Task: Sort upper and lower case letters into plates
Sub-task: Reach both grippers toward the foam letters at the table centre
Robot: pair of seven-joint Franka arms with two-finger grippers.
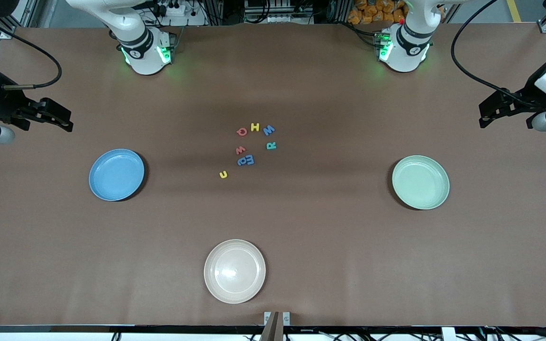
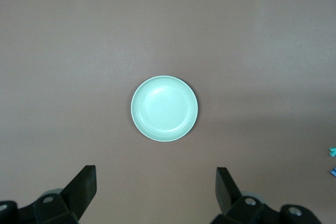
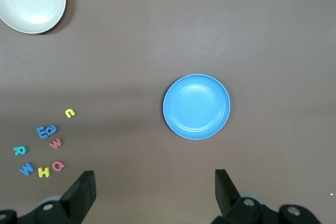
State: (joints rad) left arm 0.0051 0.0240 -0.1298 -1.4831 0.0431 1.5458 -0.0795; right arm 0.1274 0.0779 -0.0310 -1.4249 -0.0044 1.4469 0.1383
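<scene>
Bare table (image 1: 301,237) rings the letters (image 1: 251,147); plates (image 1: 116,174) lie well apart.

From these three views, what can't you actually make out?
- Left wrist view: only slivers of letters show, the rest cut off by the frame edge.
- Left gripper and right gripper, front view: arms partly cut off by the edges.
</scene>
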